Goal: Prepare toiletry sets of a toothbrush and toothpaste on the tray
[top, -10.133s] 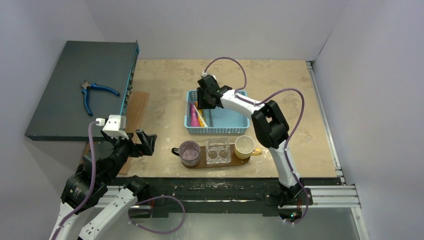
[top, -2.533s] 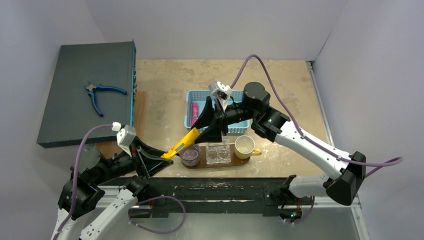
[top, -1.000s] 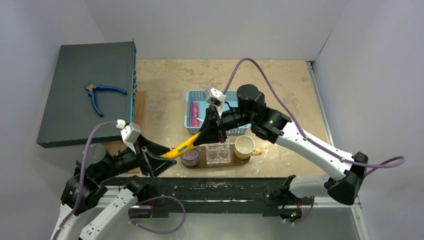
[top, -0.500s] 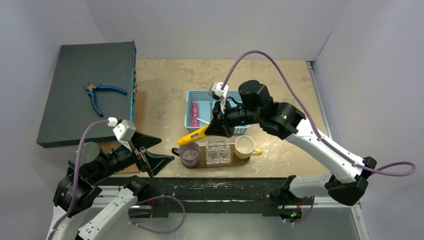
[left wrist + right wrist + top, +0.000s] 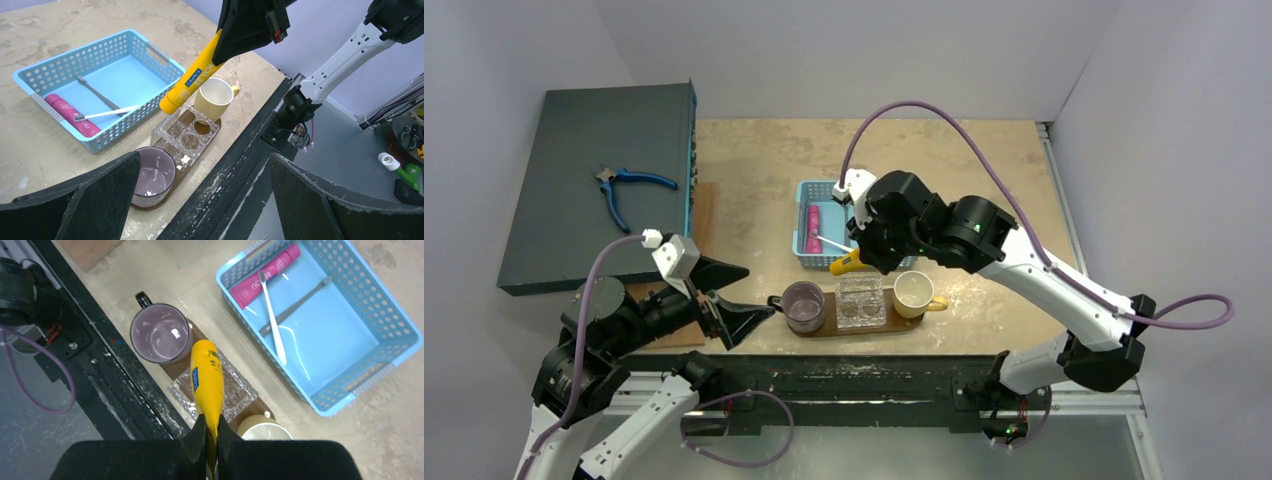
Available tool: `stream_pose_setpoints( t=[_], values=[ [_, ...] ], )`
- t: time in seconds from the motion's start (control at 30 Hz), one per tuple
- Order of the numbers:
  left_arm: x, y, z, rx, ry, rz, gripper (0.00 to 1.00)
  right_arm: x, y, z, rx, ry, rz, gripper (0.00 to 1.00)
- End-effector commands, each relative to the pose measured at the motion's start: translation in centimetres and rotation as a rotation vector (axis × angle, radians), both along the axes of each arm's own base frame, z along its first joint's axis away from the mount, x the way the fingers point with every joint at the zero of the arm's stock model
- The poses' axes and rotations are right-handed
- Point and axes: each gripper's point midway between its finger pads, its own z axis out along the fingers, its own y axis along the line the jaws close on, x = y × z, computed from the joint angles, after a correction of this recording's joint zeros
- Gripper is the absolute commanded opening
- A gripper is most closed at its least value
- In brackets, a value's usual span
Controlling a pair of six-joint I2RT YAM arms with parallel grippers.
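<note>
I get bright, even overhead light; shadows are faint, and white glare spots sit inside the translucent purple glass mug [image 5: 161, 333].

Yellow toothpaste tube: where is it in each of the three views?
Top external: yellow tube, centre, in the right gripper, up-right of the purple mug.
Left wrist: upper centre, slanting down-left.
Right wrist: centre, lower right of the mug.
Shared landmark: purple mug, in all three.

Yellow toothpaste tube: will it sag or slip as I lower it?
Probably stiff enough: the yellow tube juts straight from the shut right claw without drooping. Its glossy skin may slip, since only one end is pinched. Released, it would likely lie flat, not roll.
</note>
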Motion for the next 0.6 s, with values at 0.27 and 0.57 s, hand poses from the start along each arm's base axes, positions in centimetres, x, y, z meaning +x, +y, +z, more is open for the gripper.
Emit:
stream_pose_setpoints(
  t=[0.27,0.57],
  values=[
    [1.2,-1.1,-0.9,0.024,-0.049,-0.039,1.0,0.5,-2.2,-0.6,-0.185,-0.014,-0.104,0.0],
    [1.6,-1.6,-2.0,0.024,-0.026,-0.05,1.0,0.2,-1.1,-2.6,-0.245,0.025,-0.077,0.0]
  ],
)
